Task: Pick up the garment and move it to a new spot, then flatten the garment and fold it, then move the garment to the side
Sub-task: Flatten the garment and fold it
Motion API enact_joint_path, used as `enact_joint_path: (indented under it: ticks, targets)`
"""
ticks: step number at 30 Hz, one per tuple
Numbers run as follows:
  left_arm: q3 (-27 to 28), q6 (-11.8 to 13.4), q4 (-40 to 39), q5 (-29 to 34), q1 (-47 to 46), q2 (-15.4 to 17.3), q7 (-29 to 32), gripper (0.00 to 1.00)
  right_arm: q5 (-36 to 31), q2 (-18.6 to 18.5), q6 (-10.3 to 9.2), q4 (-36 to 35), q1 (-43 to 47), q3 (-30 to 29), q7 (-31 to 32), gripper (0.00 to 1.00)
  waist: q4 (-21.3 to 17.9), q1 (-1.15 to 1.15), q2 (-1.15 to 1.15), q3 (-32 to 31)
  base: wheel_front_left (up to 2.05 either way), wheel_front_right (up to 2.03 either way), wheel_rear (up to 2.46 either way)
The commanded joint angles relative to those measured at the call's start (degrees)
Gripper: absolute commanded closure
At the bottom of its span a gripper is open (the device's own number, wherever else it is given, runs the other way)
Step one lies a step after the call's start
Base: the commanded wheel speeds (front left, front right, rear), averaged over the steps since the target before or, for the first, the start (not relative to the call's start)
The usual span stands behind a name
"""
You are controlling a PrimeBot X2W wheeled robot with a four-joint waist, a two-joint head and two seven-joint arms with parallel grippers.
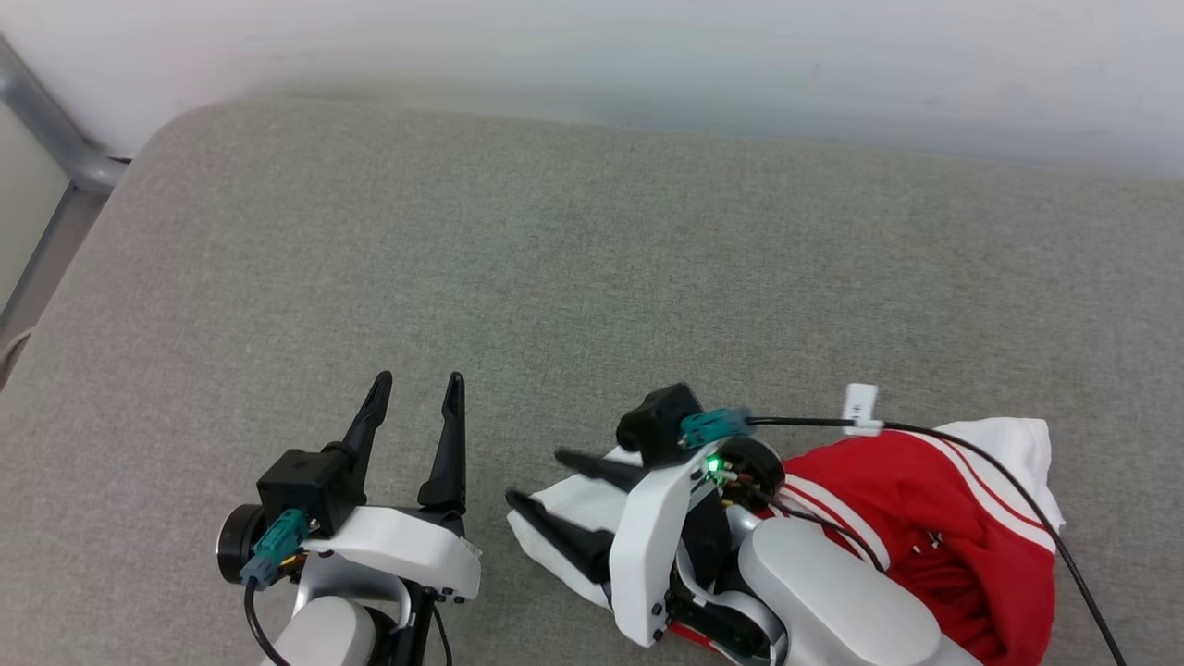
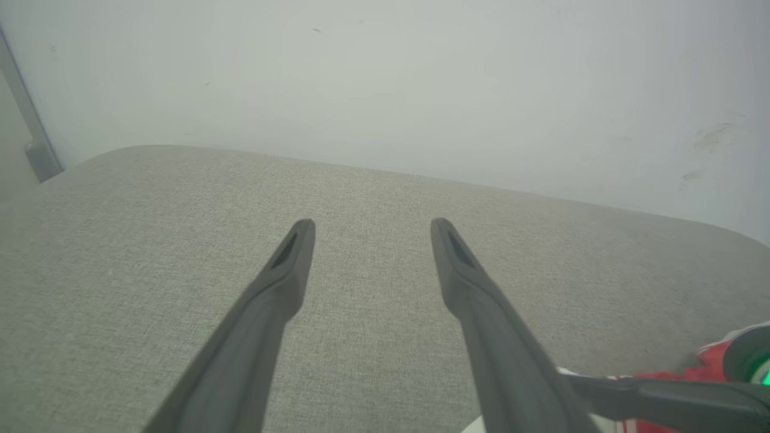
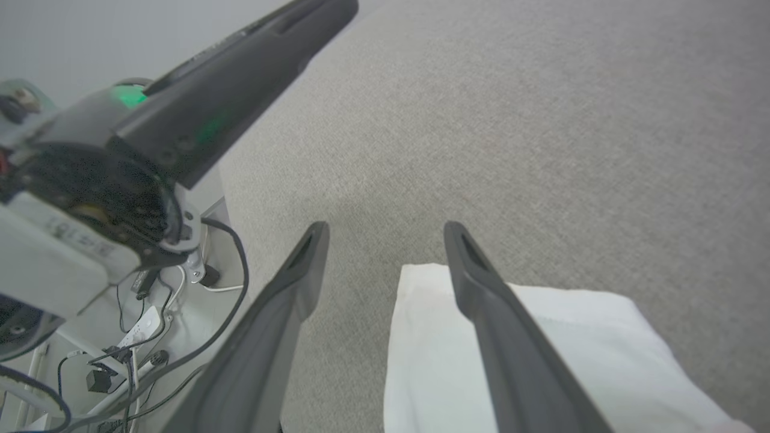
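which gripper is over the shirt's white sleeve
The right gripper: its open jaws reach over the white sleeve of the garment, while the left gripper hangs apart over bare grey cushion.

Not much to read here, honestly. The closest thing is a little white tag (image 1: 861, 408) clipped on the black cable (image 1: 1022, 495) coming off the right wrist in the head view. It has a small dark mark that looks like a plus sign, but it's tiny, so I can't swear to it. In the right wrist view there's a white sticker (image 3: 75, 233) on the left arm's wrist housing (image 3: 36, 282) with a couple of lines of grey print, way too blurred to make out. The garment (image 1: 934, 518) has a few white specks of print on the red near a fold, also unreadable.
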Motion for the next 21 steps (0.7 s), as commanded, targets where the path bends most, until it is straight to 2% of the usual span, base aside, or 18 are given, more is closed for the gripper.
enact_joint_path:
  ticks: [1,4,9,13,21]
  targets:
    - [0.2,0.0,0.1,-0.1,0.5,-0.1,-0.2,0.0,-0.1,0.0,-0.02,-0.5,0.0,-0.2,-0.9,0.0,-0.4,0.0,0.0,-0.4,0.0,0.0,0.0]
    - [0.2,0.1,0.7,-0.2,1.0,0.1,-0.3,0.0,-2.5,-1.2,-0.03,-3.1,0.7,-3.2,-9.4,0.0,-1.4,0.0,0.0,-2.0,0.0,0.0,0.0]
    - [0.3,0.5,0.6,-0.2,1.8,0.5,-0.3,0.0,-7.9,-2.1,-0.02,-4.2,3.6,-13.1,-16.1,0.0,-2.9,0.0,0.0,-4.1,0.0,0.0,0.0]
    - [0.5,1.0,0.2,-0.4,2.8,0.9,-0.2,0.0,-12.8,-2.6,-0.03,-6.1,7.4,-22.3,-17.2,0.0,-4.3,0.0,0.0,-5.2,0.0,0.0,0.0]
    - [0.8,1.6,-0.4,-0.8,4.3,1.7,0.1,0.0,-21.2,-1.9,-0.02,-16.0,17.8,-39.6,-13.4,0.0,-6.4,0.0,0.0,-6.7,0.0,0.0,0.0]
